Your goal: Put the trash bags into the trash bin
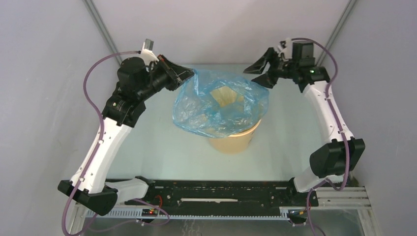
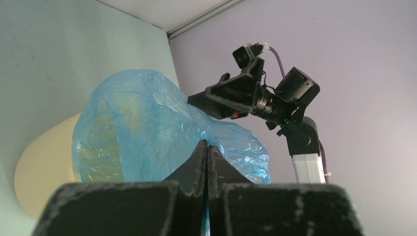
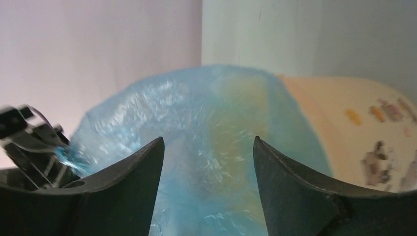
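Nearest me from above is the black mounting rail (image 1: 221,189). Beyond it the thin translucent light-blue plastic bag (image 1: 216,105) billows over the mouth of the tan round plastic bin (image 1: 236,141), with my left gripper (image 1: 188,74) at its far-left edge and my right gripper (image 1: 255,74) just beside its far-right edge. From the left wrist, the fingers (image 2: 196,167) are pressed together on a fold of film. From the right wrist, the claw gapes wide on nothing with the bag ahead of it, so I judge a sideways tug from that single pinch could drag the film off or tip the bin.
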